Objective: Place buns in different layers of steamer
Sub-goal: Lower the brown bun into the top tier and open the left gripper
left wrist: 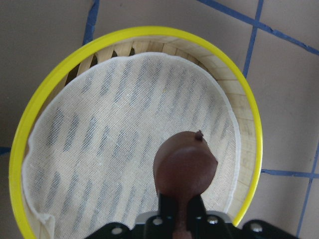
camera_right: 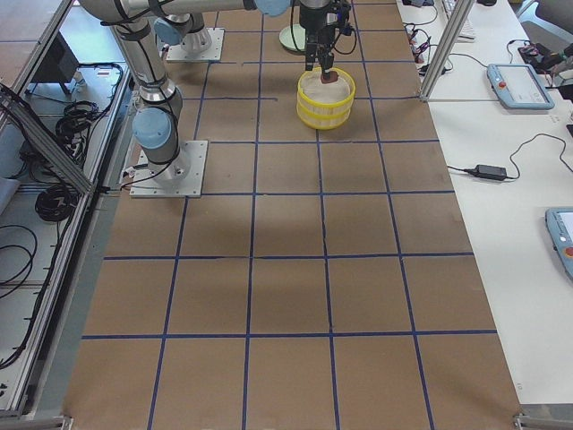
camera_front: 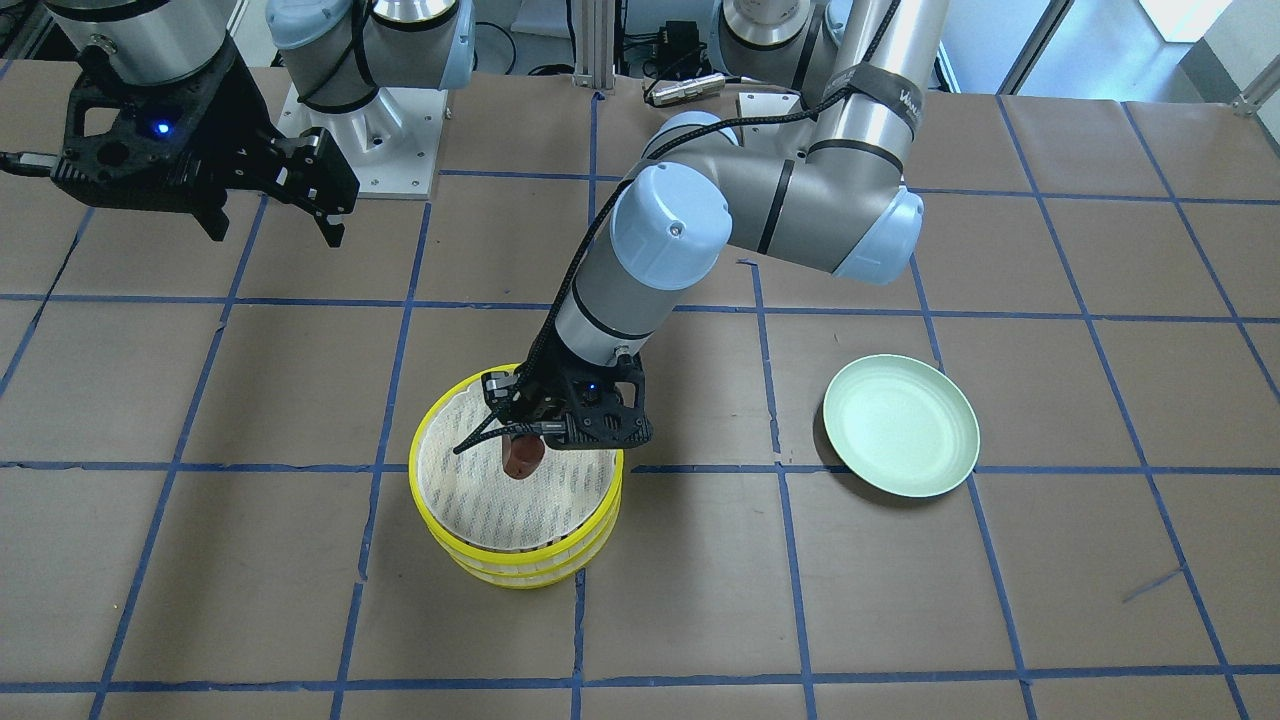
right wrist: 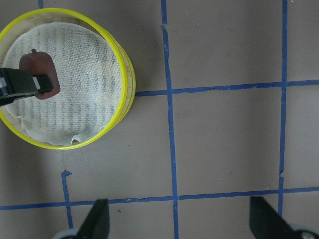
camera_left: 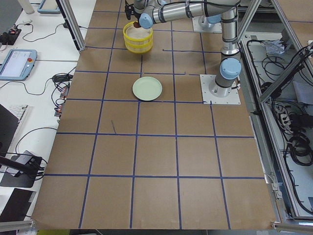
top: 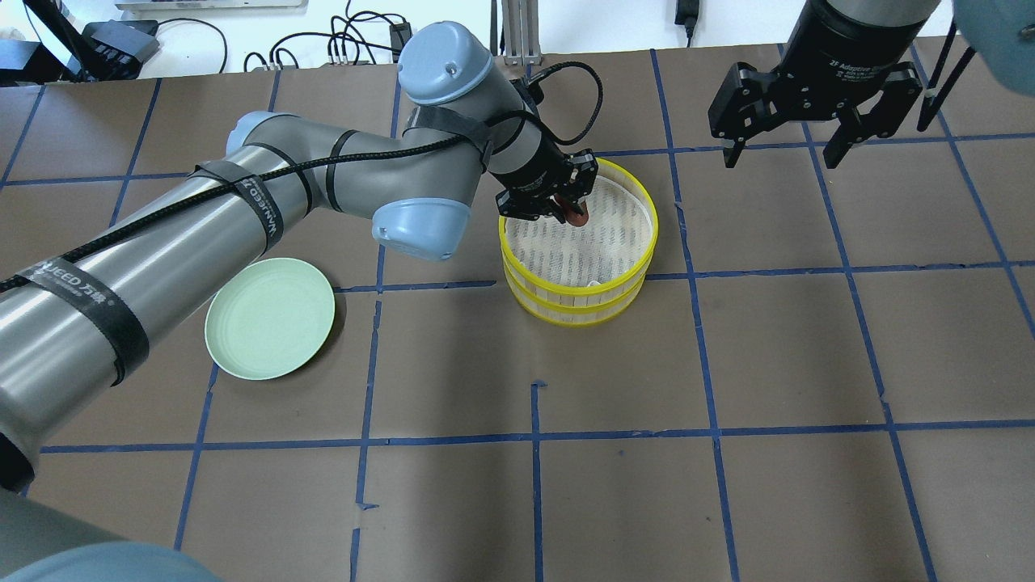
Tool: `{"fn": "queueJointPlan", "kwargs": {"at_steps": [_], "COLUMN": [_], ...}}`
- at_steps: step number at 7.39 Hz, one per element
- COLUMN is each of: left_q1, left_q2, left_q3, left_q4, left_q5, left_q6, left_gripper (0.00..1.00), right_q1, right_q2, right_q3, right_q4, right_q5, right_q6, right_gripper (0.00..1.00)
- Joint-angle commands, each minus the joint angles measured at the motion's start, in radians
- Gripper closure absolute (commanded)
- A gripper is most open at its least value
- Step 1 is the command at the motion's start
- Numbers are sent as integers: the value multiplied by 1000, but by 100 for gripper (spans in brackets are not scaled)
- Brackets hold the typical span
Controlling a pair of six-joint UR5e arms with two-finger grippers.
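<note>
currently, step as judged: setting brown bun [left wrist: 185, 167] into top steamer tier [left wrist: 144, 31]. left end effector [top: 572, 208]: opening to release bun, cloth directly below, rim close beside. next calls for full release. white bun: not seen. right end effector [top: 782, 153]: wide open, empty, well apart. green plate [top: 269, 329]: on worktop, well apart; nothing obstructs.
</note>
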Motion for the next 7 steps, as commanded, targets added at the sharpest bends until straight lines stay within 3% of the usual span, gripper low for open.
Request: {"fn": "queueJointPlan", "kwargs": {"at_steps": [1,5,7], "left_q1": [0,-7,7], "left_q2": [1,35,139], "left_q3": [0,-22,-5], "left_q4": [2,-15,-136], "left_q5": [12,12,18], "left_q6": [-5,-11,10], "left_gripper": [29,27,21], "right_q1": [-1,-1,-1], "right_q2": [0,0,0], "right_q3": [0,-2,-2], "right_q4": [0,0,0], "right_q5": [1,1,0], "right_q6": [-1,-1,-1], "right_gripper": [0,0,0]}}
